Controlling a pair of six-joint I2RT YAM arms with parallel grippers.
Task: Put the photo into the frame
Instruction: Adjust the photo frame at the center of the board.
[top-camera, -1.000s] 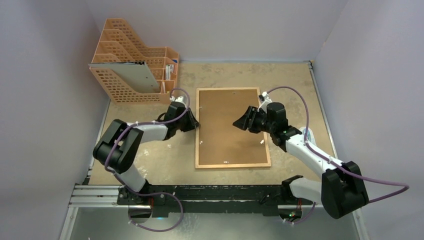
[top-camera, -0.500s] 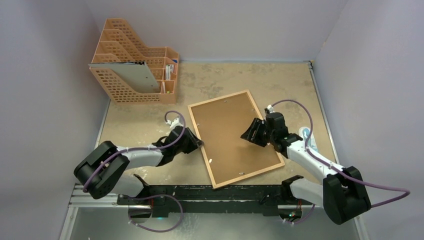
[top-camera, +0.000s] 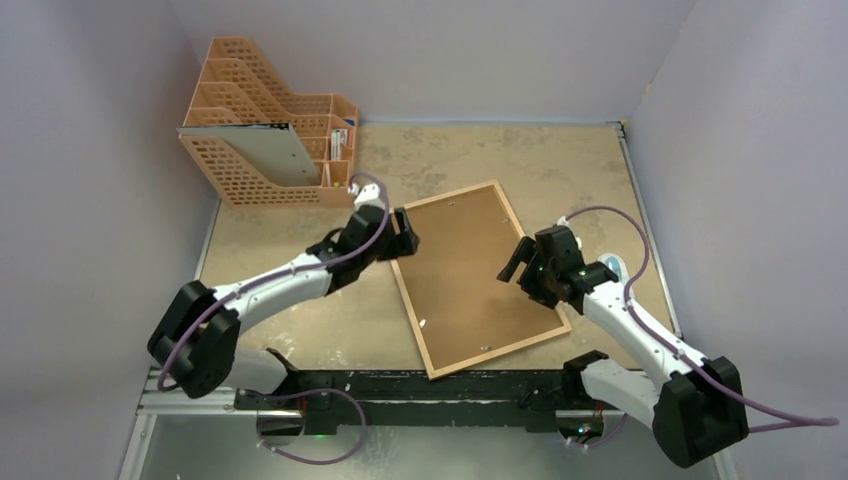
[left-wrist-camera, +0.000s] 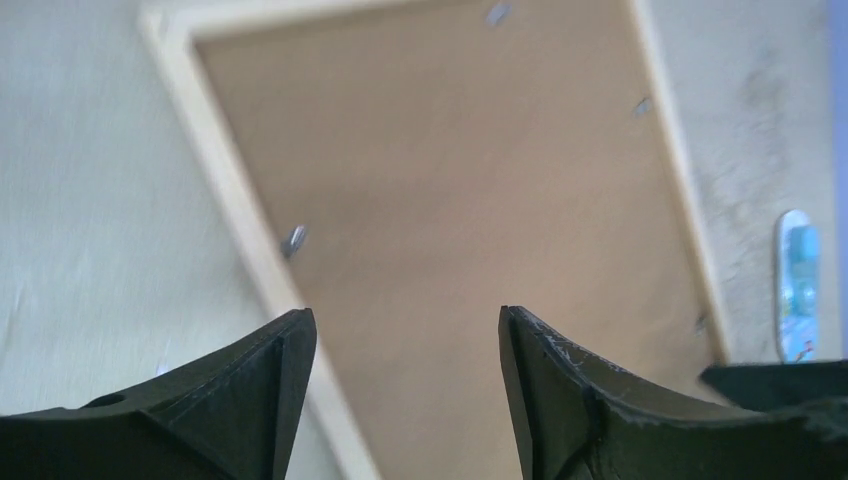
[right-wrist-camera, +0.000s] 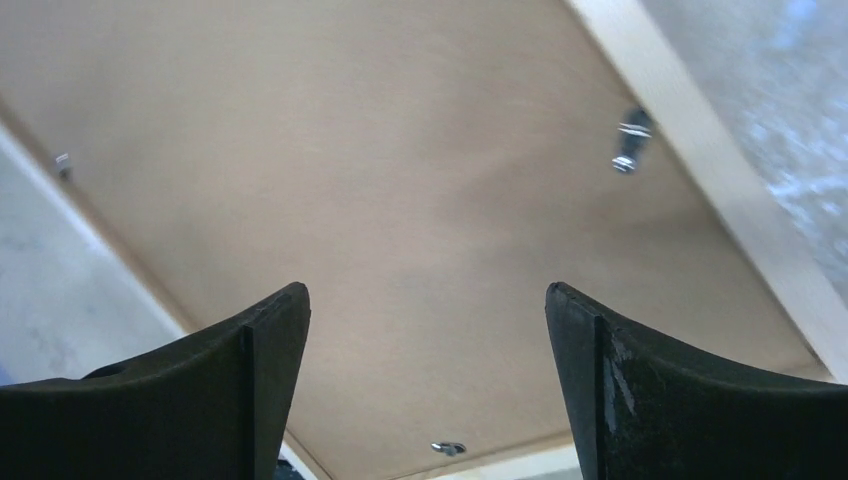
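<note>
**Both grippers let go; frame left skewed**

The left gripper (top-camera: 404, 232) has its fingers spread wide with nothing between them. The wrist view shows only the backing (left-wrist-camera: 470, 200) through the gap. The right gripper (top-camera: 521, 264) is wider still and also empty, hanging over the frame's (top-camera: 414, 300) right long side.

A second ago both sets of fingers were narrower and at the frame, which lay square to the table (top-camera: 560, 160). Since then it has swung round, and both grips have opened and the left has lifted off.

The frame now lies face down and aslant, backing up, with metal clips (right-wrist-camera: 628, 140) along the inner edge. The photo is not in view, and I cannot tell whether it sits under the backing. If not, the clips and backing must come off first.

The near corner lies close to the base rail, leaving little room there. To the left and far side the table is open up to the rack (top-camera: 265, 130). A small white object (top-camera: 612, 268) lies just right of the frame.
</note>
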